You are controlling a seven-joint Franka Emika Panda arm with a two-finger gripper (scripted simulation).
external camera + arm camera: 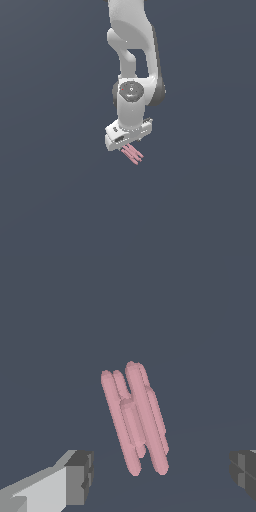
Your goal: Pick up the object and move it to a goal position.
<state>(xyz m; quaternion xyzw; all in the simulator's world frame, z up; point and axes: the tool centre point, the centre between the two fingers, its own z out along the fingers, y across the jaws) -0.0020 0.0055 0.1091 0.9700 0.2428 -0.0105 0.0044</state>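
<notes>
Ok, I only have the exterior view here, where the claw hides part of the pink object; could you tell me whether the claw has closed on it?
Observer: No. In the wrist view the claw is open, and the pink object sits between its fingers with a clear gap on each side.
Operator: Thank you. Is it one solid piece?
Observer: It looks like a bundle of thin parallel rods, with a shorter rod along the middle.
Operator: And how does it lie relative to the fingers?
Observer: The rods run across the line between the two fingertips, slightly tilted, so closing would probably squeeze its narrow width.
</notes>
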